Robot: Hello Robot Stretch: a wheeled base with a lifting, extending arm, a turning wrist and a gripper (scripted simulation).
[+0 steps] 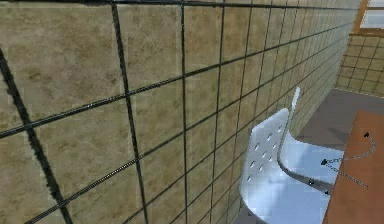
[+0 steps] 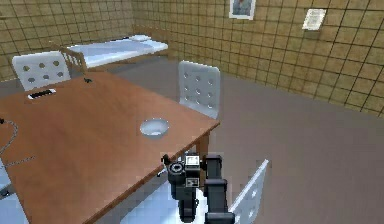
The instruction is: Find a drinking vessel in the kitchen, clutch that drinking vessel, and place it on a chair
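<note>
On the left, the wooden counter (image 2: 80, 130) carries a pale round thing (image 2: 154, 127), likely the drinking vessel, near its right corner, within reach. Just nearer, the jaws hang at the counter's edge; we cannot tell whether they hold anything. Right, a white chair (image 2: 200, 88) stands tucked in, handy for placing.

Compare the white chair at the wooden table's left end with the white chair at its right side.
The white holed-back chair at the left end shows its backrest broad and face-on; the white holed-back chair at the right side shows it narrower and taller, turned at an angle. Both stand against the brown wooden table.
</note>
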